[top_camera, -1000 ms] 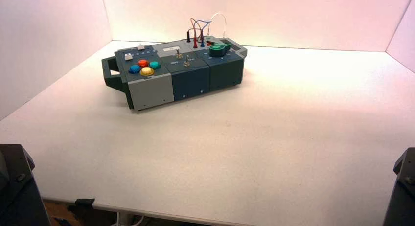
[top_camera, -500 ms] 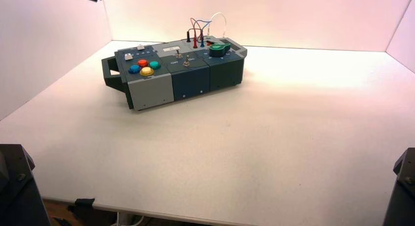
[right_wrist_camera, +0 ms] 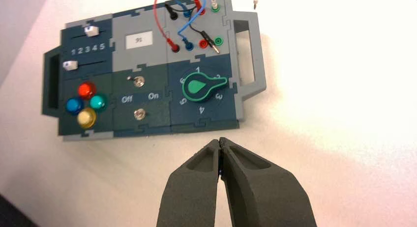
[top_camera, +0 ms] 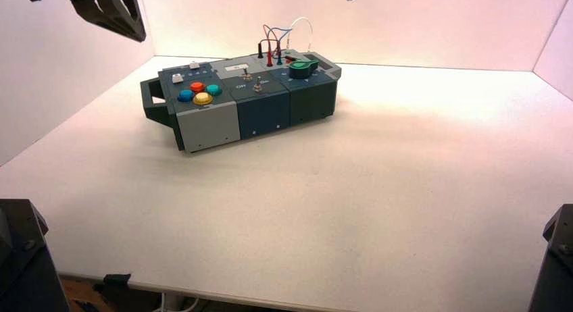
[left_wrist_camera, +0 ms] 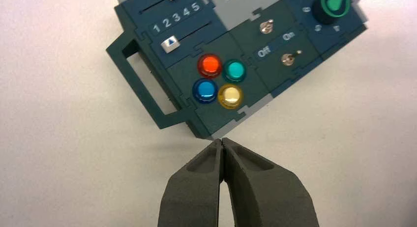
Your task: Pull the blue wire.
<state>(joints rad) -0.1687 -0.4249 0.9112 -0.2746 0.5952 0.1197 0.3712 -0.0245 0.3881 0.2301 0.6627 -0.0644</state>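
A blocky dark-teal and grey box [top_camera: 243, 99] is sitting angled on the matte white counter [top_camera: 351, 190], with a loop handle at each end. The blue wire [right_wrist_camera: 183, 24], a thin flexible lead, is arching over the jack panel at the far end of the box, its moulded blue plugs standing in two sockets between the red lead [right_wrist_camera: 158, 20] and a black lead [right_wrist_camera: 196, 29]; a stiffer white wire [top_camera: 302, 25] is looping up beside them. Near the jacks, a glossy green teardrop knob [right_wrist_camera: 202, 87] is pointing toward the 2 on its dial. Four domed, shiny buttons, red, teal, blue and yellow [left_wrist_camera: 220, 79], are clustering at the opposite end, next to two sliders and two small metal toggle switches.

The left tool [left_wrist_camera: 222, 144] is hovering above the counter just off the button end, its dull grey wedge-shaped fingers pressed together and holding nothing. The right tool [right_wrist_camera: 220, 143] is hanging over the counter in front of the knob, likewise closed and empty, well apart from the blue wire.
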